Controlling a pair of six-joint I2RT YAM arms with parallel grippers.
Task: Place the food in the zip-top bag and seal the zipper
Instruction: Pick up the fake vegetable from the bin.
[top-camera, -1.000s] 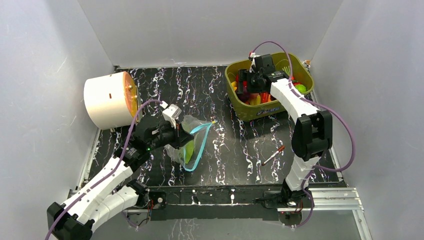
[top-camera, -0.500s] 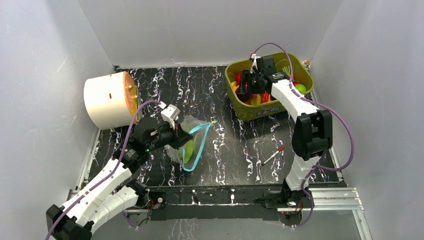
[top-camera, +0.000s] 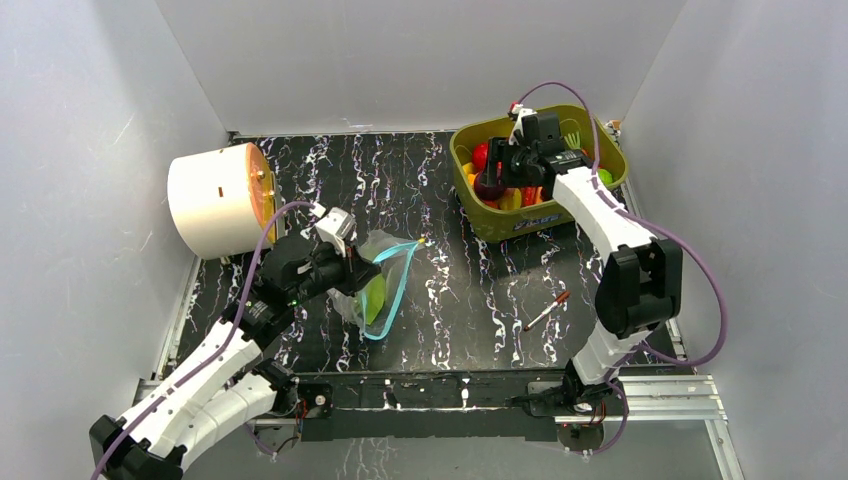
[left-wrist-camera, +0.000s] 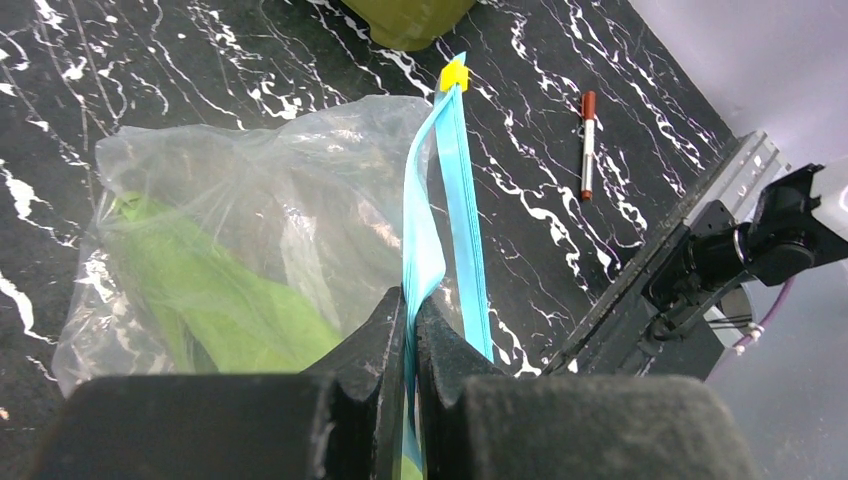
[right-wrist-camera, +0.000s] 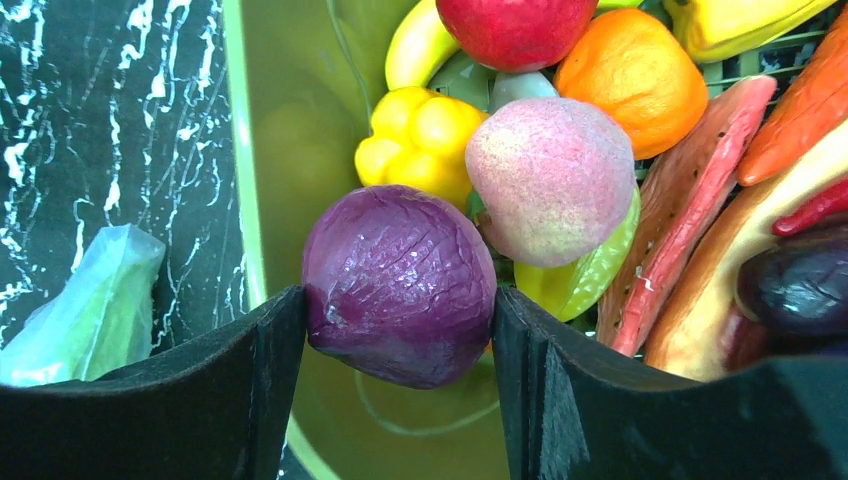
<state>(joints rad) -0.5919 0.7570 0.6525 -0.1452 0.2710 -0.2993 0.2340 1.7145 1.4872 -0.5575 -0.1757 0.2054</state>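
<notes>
Two holds, right gripper clamped on purple onion, left gripper pinching zipper, tub label illegible

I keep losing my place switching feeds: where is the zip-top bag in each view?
Top external: zip-top bag left of centre on the table, at the left gripper.
Left wrist: middle of the picture, its zipper pinched between the fingers.
Right wrist: only a bit at the lower-left edge, outside the olive-green tub, left of the purple onion in the right gripper.
Shared landmark: the olive-green tub.
</notes>
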